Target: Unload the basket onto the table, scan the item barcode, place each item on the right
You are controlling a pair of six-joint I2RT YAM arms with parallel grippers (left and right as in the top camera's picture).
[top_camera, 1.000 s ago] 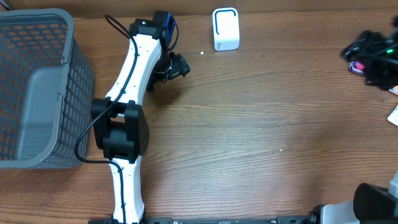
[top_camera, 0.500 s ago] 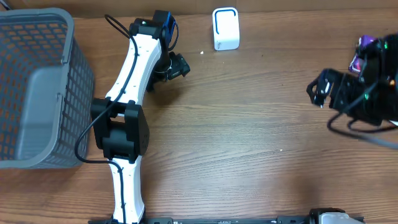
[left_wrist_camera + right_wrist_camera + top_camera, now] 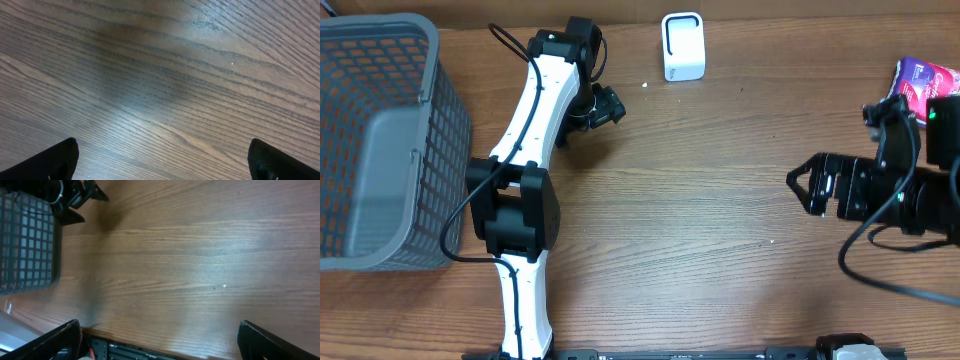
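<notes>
- Left gripper (image 3: 612,105): jaws spread wide, empty, over the wooden table (image 3: 720,260).
- Right gripper (image 3: 800,190): jaws wide, empty.
- Purple packet (image 3: 923,82): lying at the far-right table edge, beyond the right arm, not gripped.
- White scanner (image 3: 682,46): far edge, well apart from the packet.

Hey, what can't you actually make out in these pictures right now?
Purple packet: overhead, cut off by the right edge, partly behind the right arm; no barcode visible.
Basket: overhead, cut by the left edge; contents unclear.
White device: overhead, too small to read.
</notes>
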